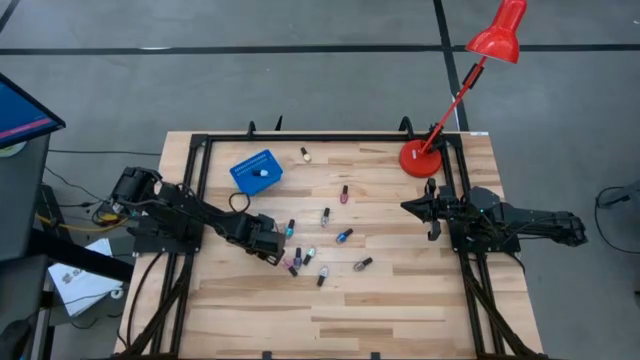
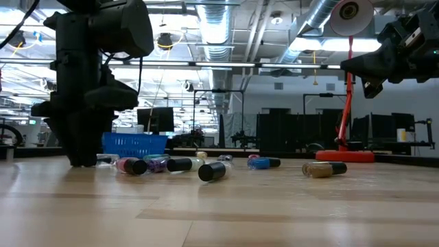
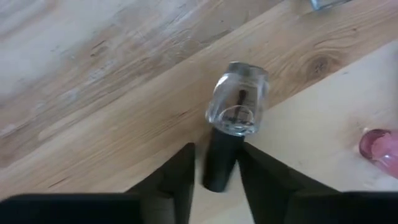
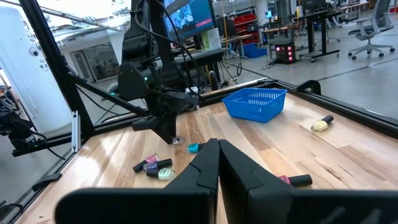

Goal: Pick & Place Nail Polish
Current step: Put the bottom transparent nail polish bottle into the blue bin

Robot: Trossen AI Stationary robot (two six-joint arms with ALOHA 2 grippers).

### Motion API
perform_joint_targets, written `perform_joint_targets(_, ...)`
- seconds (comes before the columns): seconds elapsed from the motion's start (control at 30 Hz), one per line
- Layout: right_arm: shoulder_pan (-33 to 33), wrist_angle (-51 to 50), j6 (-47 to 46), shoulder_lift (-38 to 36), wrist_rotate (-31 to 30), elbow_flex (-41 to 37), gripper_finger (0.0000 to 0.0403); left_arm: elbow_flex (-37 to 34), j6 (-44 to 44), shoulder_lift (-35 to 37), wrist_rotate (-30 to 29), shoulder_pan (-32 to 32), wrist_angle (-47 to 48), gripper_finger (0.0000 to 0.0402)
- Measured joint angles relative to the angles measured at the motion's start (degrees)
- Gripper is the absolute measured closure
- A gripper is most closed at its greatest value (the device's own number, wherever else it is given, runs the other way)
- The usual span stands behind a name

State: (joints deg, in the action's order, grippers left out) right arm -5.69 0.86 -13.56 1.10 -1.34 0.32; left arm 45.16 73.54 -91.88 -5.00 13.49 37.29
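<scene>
Several tiny nail polish bottles (image 1: 326, 216) lie on their sides on the wooden table (image 1: 400, 300), most of them in a cluster at its middle left. My left gripper (image 1: 274, 252) is low over the cluster's left end and only a little open. Its fingers (image 3: 183, 171) stand on either side of the black cap (image 3: 221, 160) of a clear bottle (image 3: 238, 99) that lies on the table. A strip of table shows between one finger and the cap. My right gripper (image 1: 410, 207) is shut and empty, held above the table's right side.
A blue plastic basket (image 1: 256, 171) stands at the far left with a pale thing in it. A red desk lamp's base (image 1: 420, 158) stands at the far right. A pink bottle (image 3: 379, 149) lies close beside the clear one. The table's near half is bare wood.
</scene>
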Motion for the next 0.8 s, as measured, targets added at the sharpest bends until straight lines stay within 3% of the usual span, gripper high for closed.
perform_joint_targets(0.2, -0.01, 0.00, 0.00, 0.00, 0.00, -0.01, 0.0403, -0.01, 0.02, 0.00, 0.05, -0.10, -0.27, 0.0351)
perform_joint_targets(0.4, 0.00, 0.00, 0.00, 0.02, 0.00, 0.00, 0.0403, -0.03, 0.12, 0.65, 0.07, -0.17, -1.53, 0.0341)
perform_joint_targets(0.57, -0.02, 0.00, 0.00, 0.02, 0.00, -0.02, 0.0403, 0.25, 0.22, 5.78, -0.11, -1.74, -2.53, 0.0346)
perform_joint_targets(0.67, -0.02, 0.00, 0.01, 0.01, 0.00, -0.01, 0.0403, 0.25, 0.14, 11.11, -3.05, -3.59, -2.52, 0.0347)
perform_joint_targets(0.8, 0.00, 0.00, 0.00, 0.02, 0.00, 0.00, 0.0403, 0.25, -0.65, 18.99, -11.62, -7.09, -2.46, 0.0345)
